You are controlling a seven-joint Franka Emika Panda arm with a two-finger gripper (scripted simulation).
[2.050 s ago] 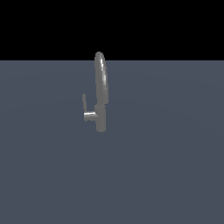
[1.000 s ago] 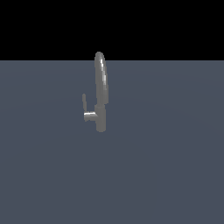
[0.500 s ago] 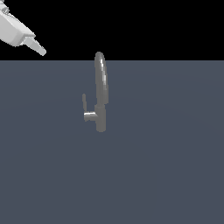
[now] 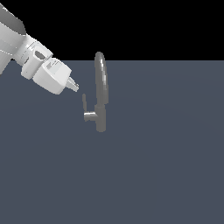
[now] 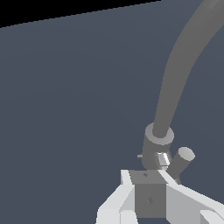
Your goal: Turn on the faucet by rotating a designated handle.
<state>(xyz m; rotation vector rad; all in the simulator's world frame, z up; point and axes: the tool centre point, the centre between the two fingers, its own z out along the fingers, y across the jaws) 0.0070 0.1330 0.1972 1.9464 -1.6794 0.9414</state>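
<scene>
Beside the white tool, smooth grey arched faucet.

The grey faucet stands tall near the middle of the frame. Its thin handle points up on its left side.

We counted one faucet, one handle on it, and one gripper.
</scene>
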